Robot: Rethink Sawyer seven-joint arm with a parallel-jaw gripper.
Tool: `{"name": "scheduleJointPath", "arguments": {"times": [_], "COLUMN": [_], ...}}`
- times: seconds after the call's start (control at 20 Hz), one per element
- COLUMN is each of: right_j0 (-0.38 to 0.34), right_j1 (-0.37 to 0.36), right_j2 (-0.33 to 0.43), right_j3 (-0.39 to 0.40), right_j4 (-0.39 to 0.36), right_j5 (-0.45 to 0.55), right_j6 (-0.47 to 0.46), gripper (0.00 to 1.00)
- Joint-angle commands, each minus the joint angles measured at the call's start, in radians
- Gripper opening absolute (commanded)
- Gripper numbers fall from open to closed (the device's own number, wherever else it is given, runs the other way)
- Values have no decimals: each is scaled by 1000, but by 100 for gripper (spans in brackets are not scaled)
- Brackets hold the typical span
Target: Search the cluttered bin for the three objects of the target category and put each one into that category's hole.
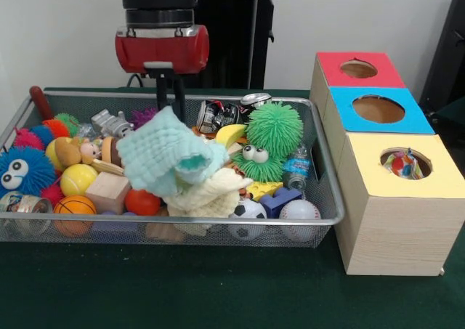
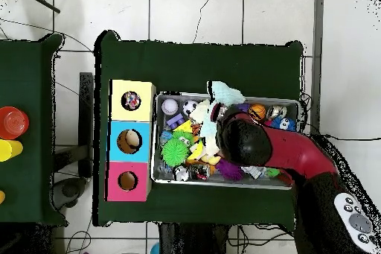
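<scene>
The wire mesh bin [image 1: 87, 93] stands on the green table, full of toys. My gripper [image 1: 171, 111] is above it and is shut on the mint-green waffle cloth [image 1: 163, 155], which hangs bunched just above the clutter. The cream waffle cloth [image 1: 207, 195] lies under it, near the bin's front. The confetti cloth [image 1: 403, 163] shows inside the yellow-topped hole [image 1: 418, 155] of the wooden box. In the overhead view the arm [image 2: 253, 143] covers the gripper; the mint cloth [image 2: 227, 93] shows at the rim of the bin [image 2: 154, 147], and the yellow hole [image 2: 131, 100] lies to the left.
The blue-topped hole [image 1: 378, 109] and the red-topped hole [image 1: 358, 68] lie behind the yellow one. The bin holds a green fuzzy ball with eyes [image 1: 270, 140], a blue one [image 1: 22, 171], balls, a wood block [image 1: 107, 191] and a crushed can [image 1: 218, 115].
</scene>
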Motion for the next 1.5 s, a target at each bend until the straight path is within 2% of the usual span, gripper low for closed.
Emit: {"name": "scheduleJointPath", "arguments": {"times": [0.05, 0.3, 0.45, 0.65, 1.0, 1.5], "right_j0": [-67, -115, -142, -158, -142, -133], "right_j1": [89, 124, 142, 159, 179, 168], "right_j2": [203, 287, 335, 374, 373, 358], "right_j3": [136, 175, 183, 186, 152, 139], "right_j4": [18, 6, -32, -49, -45, -41], "right_j5": [-23, -61, -165, -197, -171, -120], "right_j6": [2, 15, 38, 39, 30, 20], "gripper": [0, 0, 0, 0, 0, 0]}}
